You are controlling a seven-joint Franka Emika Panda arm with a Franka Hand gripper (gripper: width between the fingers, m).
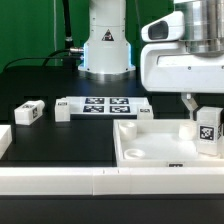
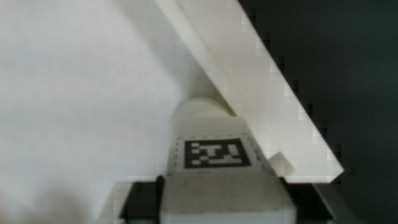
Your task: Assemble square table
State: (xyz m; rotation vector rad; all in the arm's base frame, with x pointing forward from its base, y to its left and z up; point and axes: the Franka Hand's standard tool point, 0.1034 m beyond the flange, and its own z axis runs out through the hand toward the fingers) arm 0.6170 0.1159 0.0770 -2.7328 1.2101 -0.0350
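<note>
The square table's top (image 1: 150,140) is a large white tray with a raised rim, lying at the exterior view's right. My gripper (image 1: 203,113) hangs over its right-hand corner, shut on a short white leg (image 1: 208,131) that bears a black-and-white tag. In the wrist view the leg (image 2: 217,150) sits between my dark fingers (image 2: 150,200), both pads against its sides. Its far end is at the tray's rim (image 2: 249,80), which runs diagonally past the tray floor (image 2: 71,100). A second tagged leg (image 1: 28,113) lies loose at the exterior view's left.
The marker board (image 1: 105,105) lies behind the tray, near the arm's base (image 1: 105,50). A long white rail (image 1: 90,181) runs along the front edge. Another white piece (image 1: 4,139) shows at the far left edge.
</note>
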